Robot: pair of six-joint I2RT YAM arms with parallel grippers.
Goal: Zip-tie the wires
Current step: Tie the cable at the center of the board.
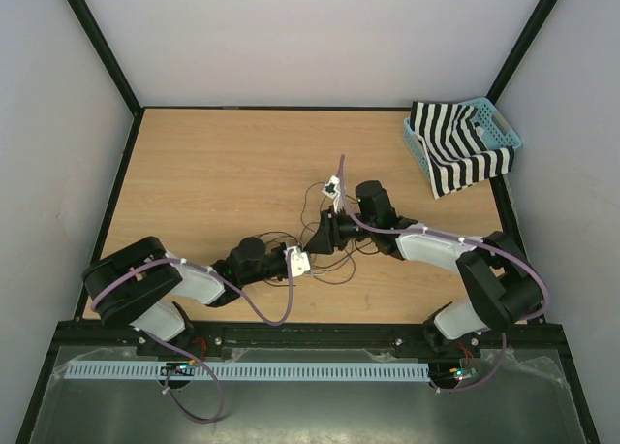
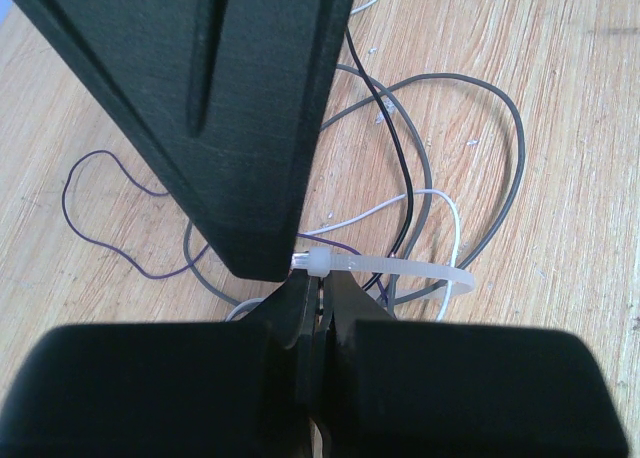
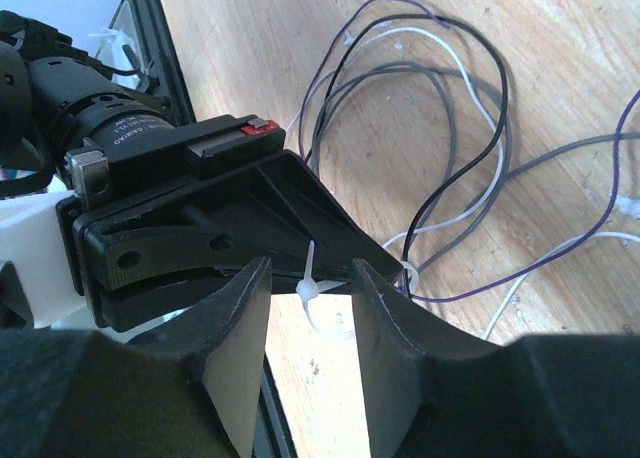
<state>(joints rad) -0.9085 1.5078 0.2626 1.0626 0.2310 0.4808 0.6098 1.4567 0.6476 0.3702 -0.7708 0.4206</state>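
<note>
With the left pincer (image 2: 318, 303) clamped shut on the zip tie (image 2: 410, 268), looped round the wires (image 2: 480, 178) on the table (image 2: 560, 78), the half-open, empty right pincer (image 3: 310, 275) straddling its tail should close squarely, then pull straight.

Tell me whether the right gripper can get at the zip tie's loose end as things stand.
Probably yes. The right gripper stands open astride the end of the zip tie, with nothing else between its fingers. The left gripper, shut on the tie right beside it, leaves little room.
</note>
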